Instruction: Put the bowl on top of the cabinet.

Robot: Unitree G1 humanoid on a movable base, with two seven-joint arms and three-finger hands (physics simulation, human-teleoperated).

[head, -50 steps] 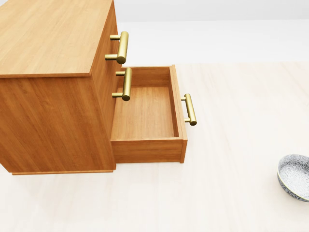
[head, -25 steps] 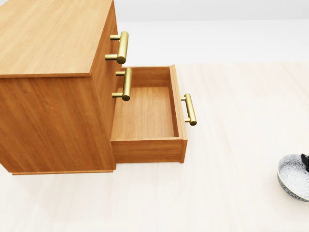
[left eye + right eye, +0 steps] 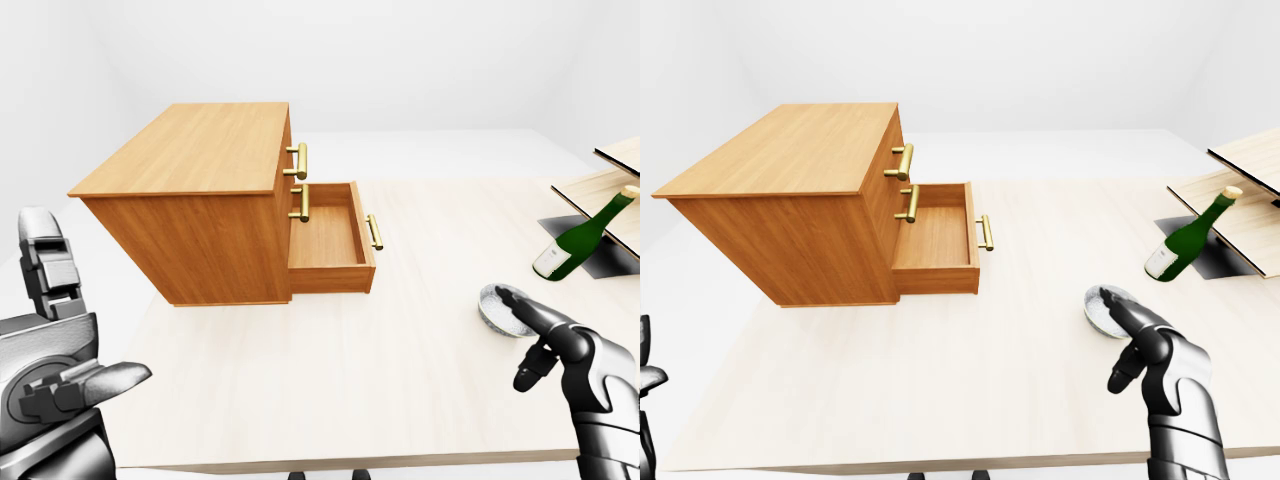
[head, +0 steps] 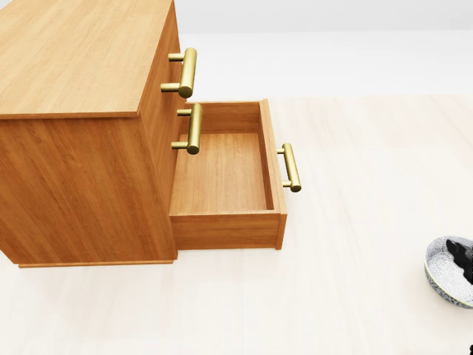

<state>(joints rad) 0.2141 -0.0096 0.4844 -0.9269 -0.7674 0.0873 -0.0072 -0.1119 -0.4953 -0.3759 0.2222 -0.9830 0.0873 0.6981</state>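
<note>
Resting on the table [image 3: 400,360] at the right of the left-eye view, the bowl [image 3: 1096,308] lies well apart from the cabinet [image 3: 200,200], whose lower drawer [image 3: 330,240] stands open. The right hand [image 3: 565,352] hovers at the bowl's rim, fingers spread, gripping nothing. The left hand [image 3: 55,375], at lower left, is likewise spread.

No legible text, bottle label [image 3: 1160,262] too small to read

The patterned grey-white bowl [image 4: 442,275] sits upright on the surface [image 3: 350,380], well right of the wooden cabinet [image 3: 200,170], whose lowest drawer [image 3: 325,235] stands open.
</note>
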